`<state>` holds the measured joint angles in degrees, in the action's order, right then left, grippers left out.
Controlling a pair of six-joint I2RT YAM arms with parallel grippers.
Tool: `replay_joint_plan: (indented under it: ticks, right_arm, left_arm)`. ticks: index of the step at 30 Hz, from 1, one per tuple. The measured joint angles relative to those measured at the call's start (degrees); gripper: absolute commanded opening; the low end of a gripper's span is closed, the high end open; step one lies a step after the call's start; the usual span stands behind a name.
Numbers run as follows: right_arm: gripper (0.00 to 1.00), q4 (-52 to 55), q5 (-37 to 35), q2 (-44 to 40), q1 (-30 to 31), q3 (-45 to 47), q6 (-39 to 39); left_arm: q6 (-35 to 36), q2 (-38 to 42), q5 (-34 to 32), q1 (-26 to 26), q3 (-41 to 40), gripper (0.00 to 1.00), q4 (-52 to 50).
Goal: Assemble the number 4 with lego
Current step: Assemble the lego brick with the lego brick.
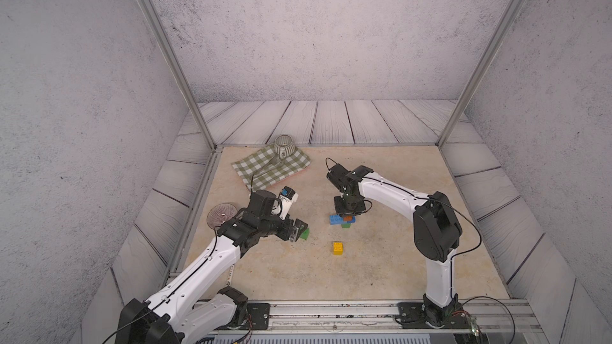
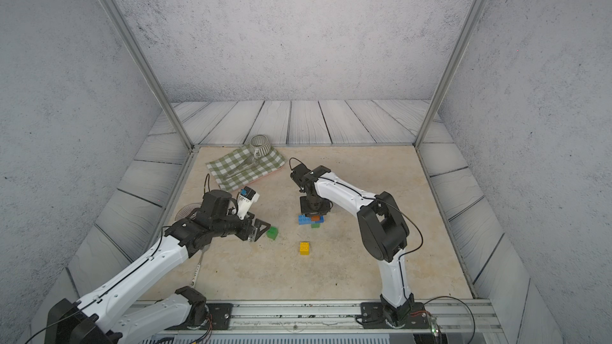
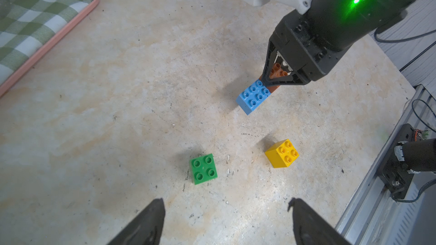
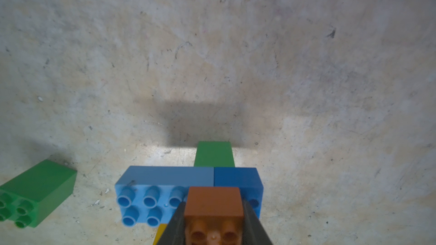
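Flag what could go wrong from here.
1. The right claw is shut on the orange brick atop the blue bar, which rests on one narrow green base brick: pushing or lifting could topple them.
2. The open left claw is short of the loose green brick and not centred on it: closing may knock it away.

Clamped in R gripper (image 4: pixel 213 218): orange-brown sq brick (image 4: pixel 213 199), sat on crossbar of long lt-blue brick (image 4: pixel 151 199) + dk-blue brick (image 4: pixel 236 176), end to end, w/ green stem brick (image 4: pixel 214 154) under. 2nd green brick (image 3: pixel 203 168), studs up, just ahead of L gripper (image 3: pixel 227 202). Loose yellow brick (image 3: pixel 282 153), studs up, btwn both grippers.
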<state>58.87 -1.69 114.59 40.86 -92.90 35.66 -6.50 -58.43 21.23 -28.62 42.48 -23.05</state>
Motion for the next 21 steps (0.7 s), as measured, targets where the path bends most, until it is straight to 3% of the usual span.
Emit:
replay_joint_plan:
  ticks: [21]
  right_arm:
    - [0.21,2.38,-0.15,0.81,0.0,-2.58,1.27]
  left_arm:
    - [0.0,0.85,-0.44,0.0,0.0,0.87,0.04]
